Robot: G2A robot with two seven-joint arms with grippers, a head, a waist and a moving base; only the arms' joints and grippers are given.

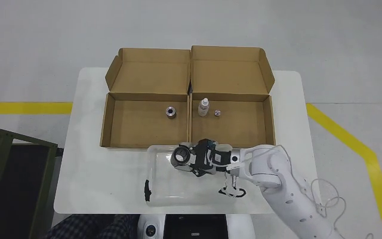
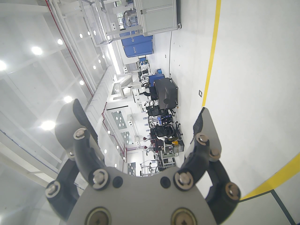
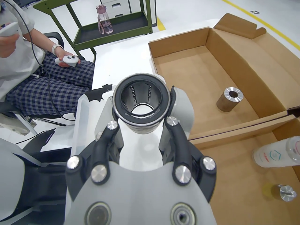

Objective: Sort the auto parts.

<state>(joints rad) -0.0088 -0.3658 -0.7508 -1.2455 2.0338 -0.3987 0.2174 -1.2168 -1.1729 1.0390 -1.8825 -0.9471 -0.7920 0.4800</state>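
Closest to the lens, the right claw (image 3: 143,110) is pinching a metal sleeve (image 3: 140,125) by its sides, one finger on each flank, with the sleeve's open, black-rimmed end facing up. From above, the sleeve (image 1: 180,156) hangs over the far edge of a clear tray (image 1: 173,188) at the front of the white surface (image 1: 89,149). It is just short of the front walls of two open cardboard boxes that stand side by side. The left box (image 1: 134,125) holds one short metal bush (image 1: 170,111), standing upright near its back wall. The right box (image 1: 245,128) holds a white bottle (image 1: 203,107) and, just beside it, a small metal stud (image 1: 217,112). The left claw (image 2: 140,113) is spread wide with nothing between its fingers and points out at the room, away from the surface. The next step is probably to set the sleeve in a box, most likely the left one, since the bush there looks similar. Several things could go wrong from here. The sleeve looks smooth, round and heavy, so it may twist or slide in the grip. Carried low, it could catch a box's front wall and shove the box. Released from too high, it could land on its side and roll, or knock the bush over.
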